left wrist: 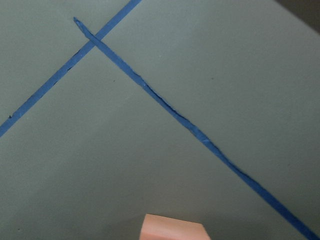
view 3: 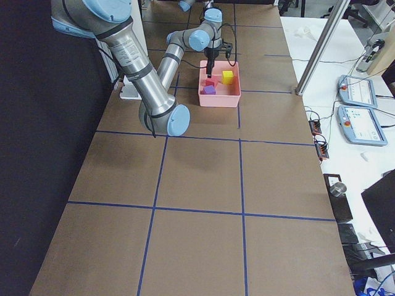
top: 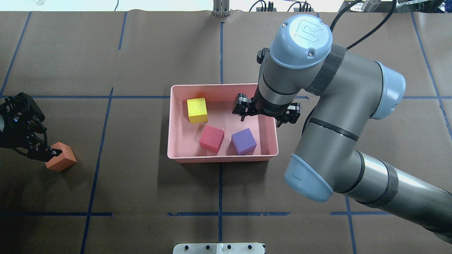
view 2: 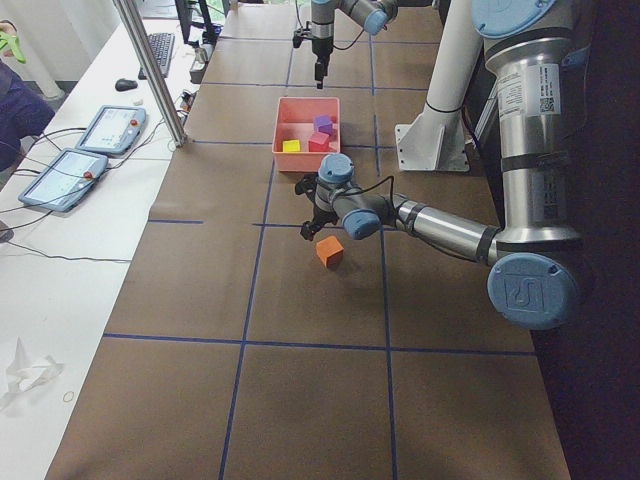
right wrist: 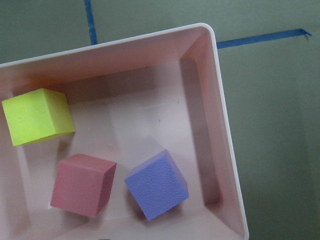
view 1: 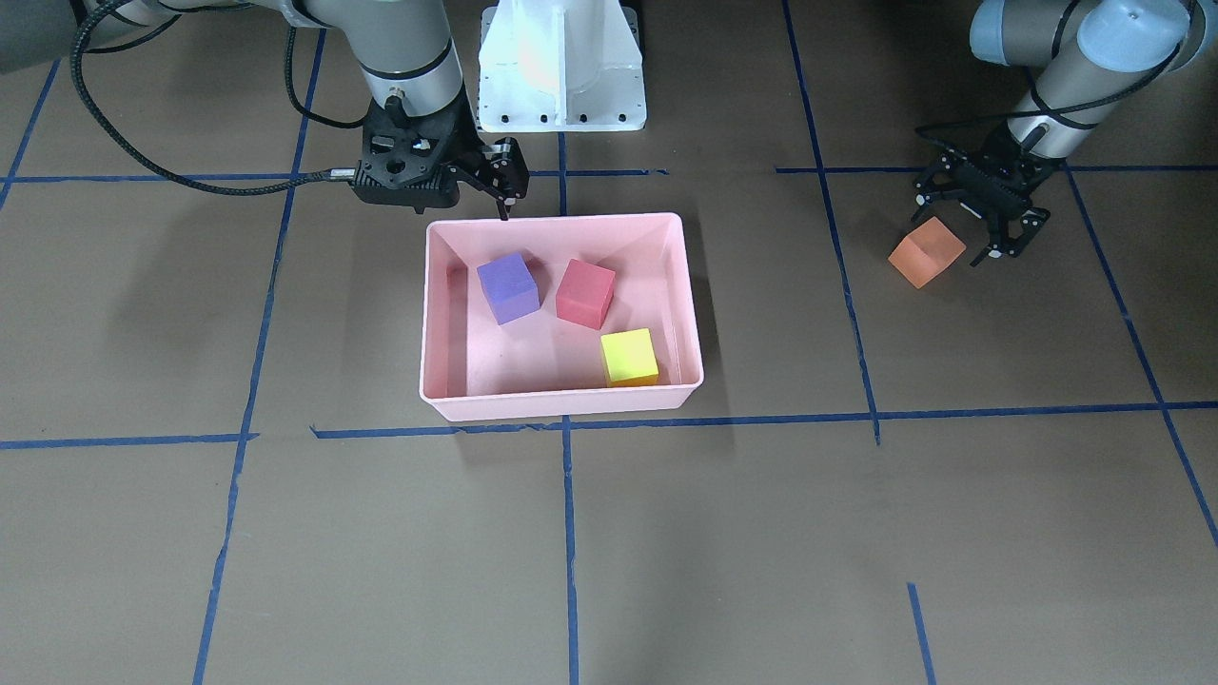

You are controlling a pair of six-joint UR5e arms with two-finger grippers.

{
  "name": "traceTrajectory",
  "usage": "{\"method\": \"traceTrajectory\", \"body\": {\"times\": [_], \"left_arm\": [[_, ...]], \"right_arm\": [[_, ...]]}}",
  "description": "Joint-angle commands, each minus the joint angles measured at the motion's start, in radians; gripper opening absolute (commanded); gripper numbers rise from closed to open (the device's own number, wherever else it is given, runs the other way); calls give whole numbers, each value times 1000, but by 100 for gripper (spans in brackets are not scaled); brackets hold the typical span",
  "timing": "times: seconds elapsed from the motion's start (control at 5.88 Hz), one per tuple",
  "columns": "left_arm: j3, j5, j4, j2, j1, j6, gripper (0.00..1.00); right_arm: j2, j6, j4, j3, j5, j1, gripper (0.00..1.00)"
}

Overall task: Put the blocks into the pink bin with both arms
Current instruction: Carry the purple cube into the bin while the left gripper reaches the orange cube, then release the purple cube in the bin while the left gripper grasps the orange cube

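Four blocks: three lie in the bin [top: 219,159], one lies on the table [top: 141,194] outside it.
Left gripper [view 1: 954,228]: at the far left edge of the overhead view, low over the table, with its jaws spread and nothing held.
Orange block [top: 61,157]: on the table, well left of the bin and a little below the left gripper's fingertips. No finger touches it.
Tape [top: 102,141]: blue lines cross the table, one running between the orange block and the bin.
Bin: pink, in the middle of the table, upright.
Yellow block [top: 197,110]: in the bin's far left part, apart from the other two.
Red block [top: 212,138]: on the bin's floor toward the near wall, just left of the purple one, with a gap between them.
Purple block [top: 243,141]: in the bin's near right part, close to the near wall.
Right gripper [top: 262,121]: pointing down above the bin's right part, fingers spread wide, empty, clear of every block.
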State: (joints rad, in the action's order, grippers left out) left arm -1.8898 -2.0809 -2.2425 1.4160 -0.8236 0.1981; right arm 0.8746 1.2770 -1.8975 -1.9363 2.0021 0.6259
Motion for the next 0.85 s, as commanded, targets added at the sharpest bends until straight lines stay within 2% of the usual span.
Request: {"method": "traceTrajectory", "body": {"times": [0.0,0.17,0.51,0.68], "left_arm": [[44,-1,-19,1,8,0,100],[58,-2,-17,3,11,0,100],[67,-92,-14,3,14,7,100],[95,-93,-17,10,46,11,100]], "right_arm": [[21,-2,0,-13,0,2,100],[33,-4,0,-21,0,2,100],[41,-2,2,-23,-2,2,100],[46,-2,2,-23,-2,2,100]]}}
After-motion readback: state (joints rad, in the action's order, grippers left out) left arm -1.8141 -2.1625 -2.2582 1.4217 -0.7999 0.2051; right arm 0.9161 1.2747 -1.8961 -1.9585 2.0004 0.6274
